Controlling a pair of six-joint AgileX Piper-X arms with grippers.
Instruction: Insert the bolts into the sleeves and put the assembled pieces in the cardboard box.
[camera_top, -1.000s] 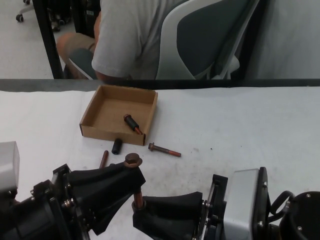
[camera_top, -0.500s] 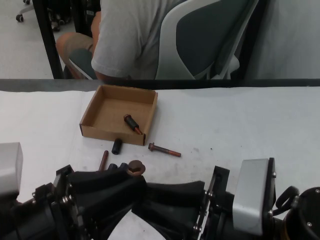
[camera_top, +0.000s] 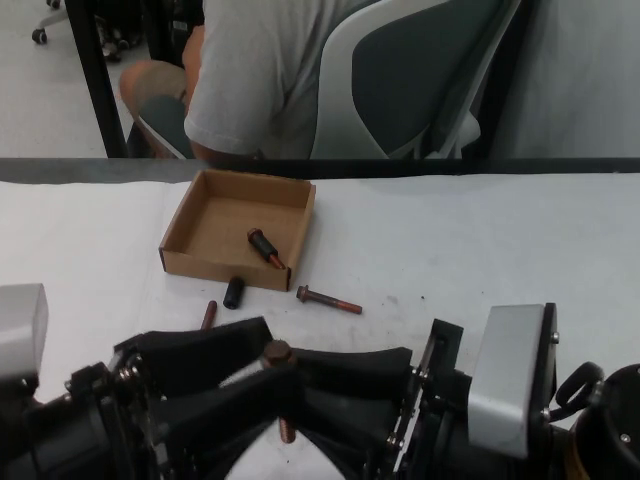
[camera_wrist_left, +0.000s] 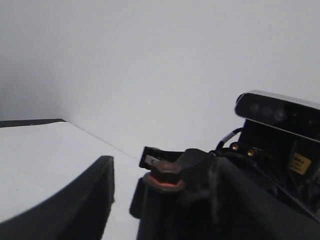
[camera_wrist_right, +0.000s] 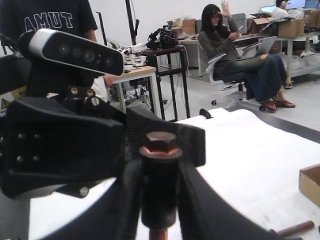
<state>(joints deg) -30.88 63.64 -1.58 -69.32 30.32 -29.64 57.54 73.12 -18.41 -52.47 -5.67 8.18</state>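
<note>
Low at the front of the bench, my right gripper (camera_wrist_right: 159, 202) is shut on a black sleeve (camera_wrist_right: 159, 192) with a copper bolt (camera_wrist_right: 160, 143) standing upright through it. The bolt's head (camera_top: 276, 351) sits at the sleeve's top and its tip shows below. My left gripper (camera_wrist_left: 165, 200) faces the right one with its fingers open on either side of the bolt (camera_wrist_left: 162, 174); a gap shows beside one finger (camera_wrist_left: 75, 200). The cardboard box (camera_top: 181, 222) stands at the back left of the bench and holds one assembled piece (camera_top: 265, 247).
In front of the box lie a loose black sleeve (camera_top: 234, 292), a bolt (camera_top: 328, 300) and a second bolt (camera_top: 208, 314) partly behind the left arm. White cloth (camera_top: 500, 250) covers the bench, with free room to the right of the box.
One second ago the left gripper held the bolt above the sleeve in the right gripper. The grippers closed in, the bolt slid down through the sleeve, and the left fingers have parted.
</note>
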